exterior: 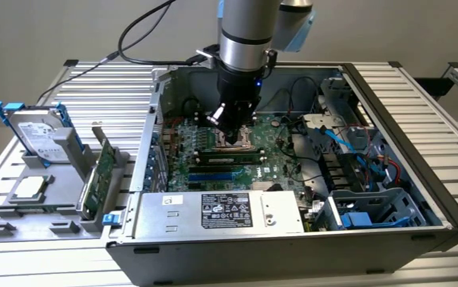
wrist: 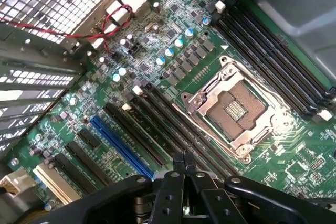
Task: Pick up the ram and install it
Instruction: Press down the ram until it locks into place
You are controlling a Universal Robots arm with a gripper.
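The gripper (wrist: 184, 167) hangs inside the open computer case (exterior: 444, 206), low over the motherboard (wrist: 173, 40) and just beside the empty CPU socket (wrist: 236, 109). In the wrist view its fingers (wrist: 177, 162) are pressed fully together with nothing between them; it holds no part.

The ram (exterior: 229, 159) appears to lie in a slot on the motherboard, between the socket and the power supply (exterior: 225, 210) at the case's front edge, below the gripper's tip. Whether it is fully seated and latched cannot be told.

Outside the case, on the worktop (exterior: 444, 113), a grey fixture (exterior: 21, 230) near its front corner at the exterior view's left holds an expansion card (exterior: 101, 176), a hard drive (exterior: 42, 139) and a CPU (exterior: 30, 188).

Risks, as judged:
- The socket's contacts lie exposed right next to the closed fingers; a small sideways drift could bend pins.
- Uneven downward pressure on a half-seated stick could crack it or strain the slot.
- Loose blue cables (exterior: 336, 140) near the drive bays could snag the arm.
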